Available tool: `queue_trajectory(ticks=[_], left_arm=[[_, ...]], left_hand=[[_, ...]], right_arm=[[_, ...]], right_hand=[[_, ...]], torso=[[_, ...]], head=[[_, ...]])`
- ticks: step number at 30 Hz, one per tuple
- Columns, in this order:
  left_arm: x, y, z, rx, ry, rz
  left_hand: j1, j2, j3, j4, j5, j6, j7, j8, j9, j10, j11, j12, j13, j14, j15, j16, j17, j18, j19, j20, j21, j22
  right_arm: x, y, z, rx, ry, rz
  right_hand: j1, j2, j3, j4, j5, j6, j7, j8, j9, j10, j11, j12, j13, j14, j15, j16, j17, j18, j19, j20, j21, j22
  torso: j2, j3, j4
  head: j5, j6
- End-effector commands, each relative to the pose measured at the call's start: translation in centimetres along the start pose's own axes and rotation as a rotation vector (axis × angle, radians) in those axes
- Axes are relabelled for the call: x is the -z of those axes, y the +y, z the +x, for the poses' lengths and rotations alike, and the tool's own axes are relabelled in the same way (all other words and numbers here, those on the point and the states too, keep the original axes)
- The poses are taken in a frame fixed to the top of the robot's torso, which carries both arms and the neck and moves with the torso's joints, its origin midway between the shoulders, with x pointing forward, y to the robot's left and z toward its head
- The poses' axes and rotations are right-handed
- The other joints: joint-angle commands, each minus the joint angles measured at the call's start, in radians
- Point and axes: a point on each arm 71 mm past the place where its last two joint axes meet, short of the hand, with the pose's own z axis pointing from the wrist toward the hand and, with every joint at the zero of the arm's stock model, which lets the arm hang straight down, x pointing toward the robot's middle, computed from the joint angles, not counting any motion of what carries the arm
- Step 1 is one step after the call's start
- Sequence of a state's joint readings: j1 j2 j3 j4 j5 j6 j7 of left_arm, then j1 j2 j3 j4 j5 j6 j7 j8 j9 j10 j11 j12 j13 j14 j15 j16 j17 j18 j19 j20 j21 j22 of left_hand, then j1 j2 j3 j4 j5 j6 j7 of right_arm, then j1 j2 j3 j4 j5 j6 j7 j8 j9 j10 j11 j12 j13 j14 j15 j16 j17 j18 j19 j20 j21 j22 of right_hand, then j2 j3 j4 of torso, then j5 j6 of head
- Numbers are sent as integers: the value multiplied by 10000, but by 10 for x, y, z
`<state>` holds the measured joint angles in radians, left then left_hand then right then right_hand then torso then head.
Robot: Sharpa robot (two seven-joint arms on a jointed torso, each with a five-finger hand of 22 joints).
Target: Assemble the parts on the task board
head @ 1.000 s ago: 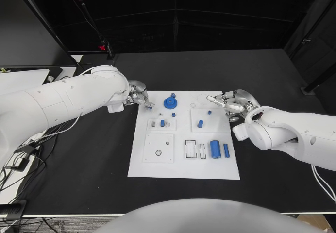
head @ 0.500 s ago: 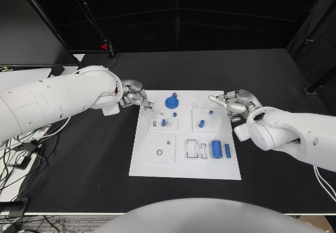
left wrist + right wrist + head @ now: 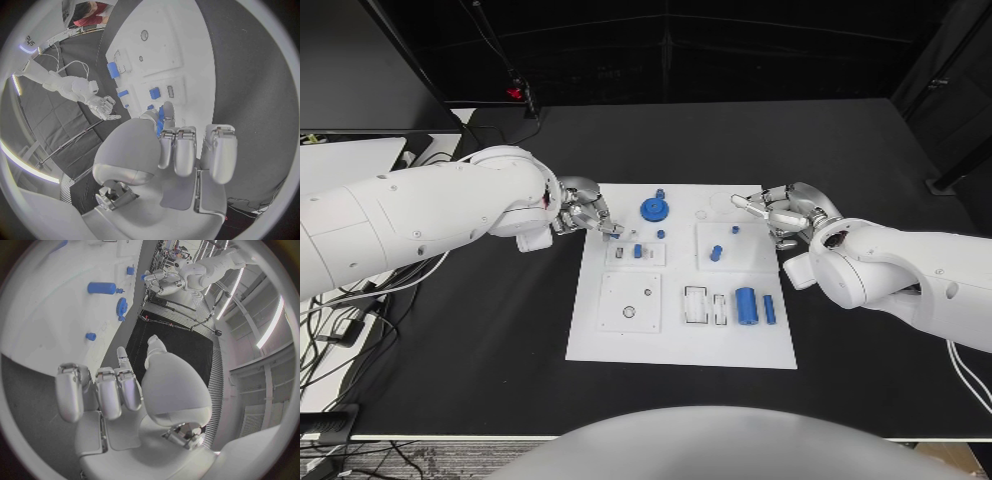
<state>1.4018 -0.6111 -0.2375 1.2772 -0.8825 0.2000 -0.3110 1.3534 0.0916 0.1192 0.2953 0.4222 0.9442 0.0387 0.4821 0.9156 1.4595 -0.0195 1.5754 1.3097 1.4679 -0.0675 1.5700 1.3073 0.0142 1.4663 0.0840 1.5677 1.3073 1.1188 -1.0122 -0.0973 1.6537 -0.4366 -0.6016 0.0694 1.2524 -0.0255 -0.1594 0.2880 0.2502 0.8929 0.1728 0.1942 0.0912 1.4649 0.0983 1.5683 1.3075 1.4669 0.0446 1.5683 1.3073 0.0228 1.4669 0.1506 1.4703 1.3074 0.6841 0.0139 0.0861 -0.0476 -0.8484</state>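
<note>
The white task board [image 3: 682,340] lies mid-table. On it are a blue gear [image 3: 653,210], a blue peg [image 3: 733,230], a short blue piece [image 3: 714,254], a thick blue cylinder [image 3: 746,305] and a slim blue pin [image 3: 767,310]. My left hand [image 3: 584,215] reaches over the board's far left edge and pinches a small blue part [image 3: 161,114] between thumb and finger, just beside the small plate with a blue stub [image 3: 636,252]. My right hand [image 3: 783,213] hovers at the board's far right edge, fingers apart and holding nothing.
Black table surrounds the board on all sides. A square plate with a hole [image 3: 629,303] and a slotted holder [image 3: 704,306] sit in the board's near half. Cables hang off the table's left edge [image 3: 336,320].
My left hand has shifted a little nearer and rightward, over the board's left edge, still pinching the small blue part. The right hand has stayed where it was.
</note>
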Motion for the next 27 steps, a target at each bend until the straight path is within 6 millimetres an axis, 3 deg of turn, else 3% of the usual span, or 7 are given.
queue_trajectory(ticks=[1, 27], left_arm=[[0, -1, 2, -45, -68, -329], [-7, 1, 17, -567, 345, -395]], left_hand=[[1093, 953, 78, -14, 31, 89, -36, 34, 9, 1113, -34, -46, 2611, 1029, -33, 8, 2635, -142, 1045, 57, 31, 2635], [1060, 929, 179, -12, 53, 74, -30, 9, 11, 1113, -29, -46, 2611, 1029, -28, 8, 2635, -142, 1045, 60, 31, 2635]], right_arm=[[0, 1, 0, -13, -14, -96], [0, 1, 0, -12, -14, -105]], right_hand=[[17, 96, -65, -5, 80, -95, -12, 65, 14, 1059, -22, 25, 2633, 1039, -46, 25, 2635, 128, 2, -2, -59, 2134], [35, 101, -75, -13, 118, -105, -12, 84, 15, 1059, -22, 25, 2633, 1039, -46, 25, 2635, 130, -4, -3, -67, 2132]], torso=[[-3, 3, -9], [-1, -4, -9]], head=[[30, -16], [8, -55]])
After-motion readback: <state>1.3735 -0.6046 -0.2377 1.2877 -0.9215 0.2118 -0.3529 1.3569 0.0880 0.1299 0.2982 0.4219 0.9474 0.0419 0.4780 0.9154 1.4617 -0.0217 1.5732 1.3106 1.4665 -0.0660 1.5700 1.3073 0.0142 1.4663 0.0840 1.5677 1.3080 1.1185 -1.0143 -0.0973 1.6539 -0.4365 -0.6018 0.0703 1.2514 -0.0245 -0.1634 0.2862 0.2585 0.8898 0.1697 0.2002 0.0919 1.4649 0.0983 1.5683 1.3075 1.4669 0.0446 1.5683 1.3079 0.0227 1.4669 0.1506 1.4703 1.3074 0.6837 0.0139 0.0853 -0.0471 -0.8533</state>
